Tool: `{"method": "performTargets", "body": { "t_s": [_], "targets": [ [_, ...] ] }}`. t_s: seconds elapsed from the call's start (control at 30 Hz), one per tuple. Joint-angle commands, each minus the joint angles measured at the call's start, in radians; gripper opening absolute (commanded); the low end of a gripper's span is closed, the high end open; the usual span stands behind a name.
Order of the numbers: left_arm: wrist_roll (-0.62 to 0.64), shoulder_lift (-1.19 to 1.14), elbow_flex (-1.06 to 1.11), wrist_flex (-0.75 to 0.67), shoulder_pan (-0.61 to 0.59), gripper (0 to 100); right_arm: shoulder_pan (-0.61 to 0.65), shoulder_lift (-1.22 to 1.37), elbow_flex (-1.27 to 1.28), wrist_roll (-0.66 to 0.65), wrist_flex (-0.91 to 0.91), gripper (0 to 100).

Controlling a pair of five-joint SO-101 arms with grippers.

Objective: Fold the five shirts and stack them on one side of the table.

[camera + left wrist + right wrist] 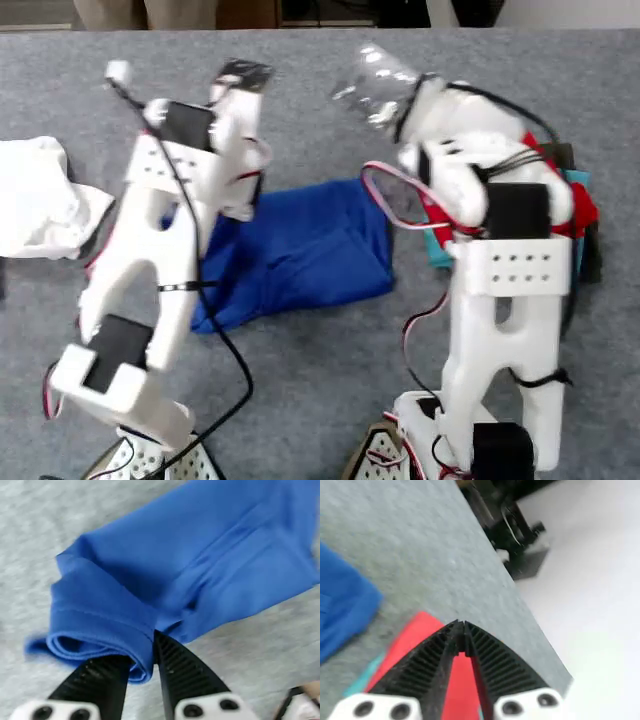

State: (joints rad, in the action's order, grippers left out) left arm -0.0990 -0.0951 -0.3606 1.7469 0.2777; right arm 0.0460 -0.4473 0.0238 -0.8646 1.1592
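Left tool (144, 655) pinching blue shirt (200, 565) folded edge

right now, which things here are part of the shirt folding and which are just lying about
Job: blue shirt in the left gripper, crumpled white shirt, red shirt and teal shirt in the pile.
Lying about: black gear past the table's edge.

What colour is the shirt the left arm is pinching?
Plain blue shirt, clearest in the left wrist view, where the left gripper pinches its folded edge.
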Motion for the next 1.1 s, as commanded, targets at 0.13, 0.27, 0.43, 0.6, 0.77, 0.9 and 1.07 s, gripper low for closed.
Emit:
{"method": "performTargets", "body": {
  "t_s": [0.13,0.27,0.43,0.6,0.77,0.9,1.07],
  "targets": [
    [0.207,-0.242,-0.351,0.003,0.176,2,-0.249,-0.033,-0.119,-0.040,-0.038,0.2],
    [0.276,-0.429,-0.540,0.008,0.221,2,-0.308,-0.033,-0.119,-0.058,-0.054,0.2],
    [0.292,-0.596,-0.700,0.009,0.256,2,-0.314,-0.031,-0.119,-0.058,-0.054,0.2],
    [0.293,-0.676,-0.792,0.009,0.282,2,-0.311,-0.025,-0.116,-0.060,-0.054,0.2],
    [0.305,-0.693,-0.832,0.009,0.295,2,-0.309,-0.025,-0.114,-0.060,-0.054,0.2],
    [0.362,-0.697,-0.858,0.009,0.295,2,-0.309,-0.025,-0.114,-0.060,-0.054,0.2],
    [0.362,-0.702,-0.865,0.008,0.296,2,-0.306,-0.025,-0.113,-0.060,-0.054,0.2]
  ]
}}
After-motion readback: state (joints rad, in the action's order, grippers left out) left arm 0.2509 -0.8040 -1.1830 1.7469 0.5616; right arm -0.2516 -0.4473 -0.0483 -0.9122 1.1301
